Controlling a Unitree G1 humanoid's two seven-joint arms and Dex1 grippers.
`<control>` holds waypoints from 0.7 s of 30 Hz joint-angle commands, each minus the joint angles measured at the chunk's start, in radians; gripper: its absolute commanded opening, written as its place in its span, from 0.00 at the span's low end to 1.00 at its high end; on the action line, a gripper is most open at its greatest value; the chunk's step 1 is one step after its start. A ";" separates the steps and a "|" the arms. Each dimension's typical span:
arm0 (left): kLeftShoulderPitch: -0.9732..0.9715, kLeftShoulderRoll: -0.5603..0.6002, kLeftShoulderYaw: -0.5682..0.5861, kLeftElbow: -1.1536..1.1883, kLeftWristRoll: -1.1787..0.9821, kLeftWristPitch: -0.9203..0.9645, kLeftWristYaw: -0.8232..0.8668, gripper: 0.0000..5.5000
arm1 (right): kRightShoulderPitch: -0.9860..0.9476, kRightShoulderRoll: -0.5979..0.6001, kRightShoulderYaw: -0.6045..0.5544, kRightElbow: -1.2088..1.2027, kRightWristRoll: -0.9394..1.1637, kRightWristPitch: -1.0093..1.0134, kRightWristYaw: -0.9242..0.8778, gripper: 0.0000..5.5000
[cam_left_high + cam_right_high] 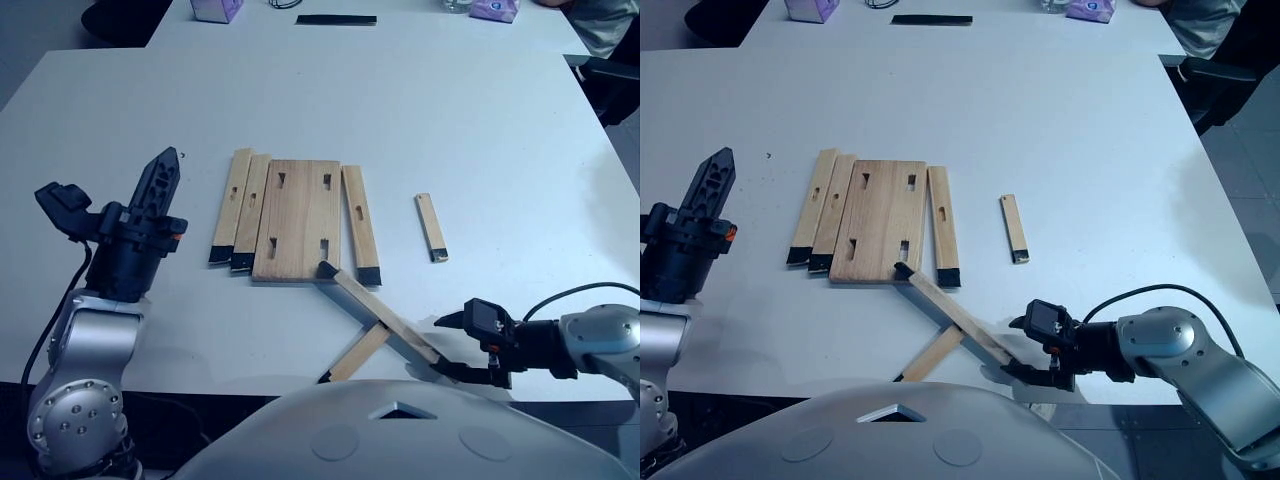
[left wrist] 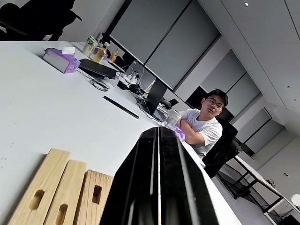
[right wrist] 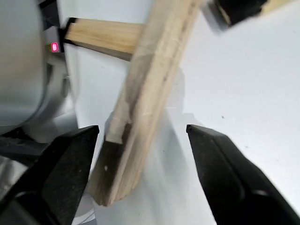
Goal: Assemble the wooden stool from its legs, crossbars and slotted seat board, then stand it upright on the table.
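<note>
The slotted seat board point(image 1: 296, 218) lies flat mid-table, with two legs point(image 1: 240, 208) side by side on its left and a third leg point(image 1: 361, 222) on its right. A short crossbar point(image 1: 431, 226) lies further right. A fourth leg point(image 1: 380, 312) runs diagonally from the board's near corner toward the front edge, with another crossbar point(image 1: 358, 352) meeting its side. My right gripper point(image 1: 455, 348) stands open around that leg's near end point(image 3: 126, 136), its fingers point(image 3: 65, 173) on either side. My left gripper point(image 1: 160, 185) is shut and empty, raised left of the legs point(image 2: 40, 192).
The table's front edge point(image 1: 250, 380) runs close under the diagonal leg and my right gripper. Two tissue boxes point(image 1: 216, 10) and a black strip point(image 1: 336, 20) sit on the far table. A chair point(image 1: 610, 85) stands at the right.
</note>
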 commanded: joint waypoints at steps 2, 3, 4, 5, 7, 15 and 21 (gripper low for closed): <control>-0.024 0.016 -0.018 0.016 0.010 -0.014 0.005 0.00 | 0.000 0.001 0.036 0.005 -0.040 0.010 -0.048 0.63; -0.028 0.019 -0.021 0.017 0.011 -0.014 0.002 0.00 | 0.003 -0.002 0.045 0.006 -0.045 0.008 -0.050 0.63; -0.032 0.020 -0.024 0.021 0.013 -0.014 -0.002 0.00 | 0.004 -0.004 0.054 0.007 -0.048 0.006 -0.052 0.63; -0.032 0.021 -0.026 0.025 0.015 -0.015 -0.007 0.00 | 0.003 -0.007 0.061 0.010 -0.049 0.001 -0.047 0.63; -0.035 0.019 -0.029 0.033 0.023 -0.020 -0.014 0.00 | -0.006 -0.015 0.074 0.021 -0.057 -0.013 -0.035 0.63; -0.085 0.001 -0.072 0.084 0.086 -0.039 -0.052 0.00 | -0.109 0.087 0.146 0.148 -0.148 -0.027 -0.143 0.45; -0.069 -0.039 -0.088 0.072 0.129 -0.071 -0.059 0.00 | -0.306 0.174 0.128 0.204 -0.047 0.084 -0.128 0.29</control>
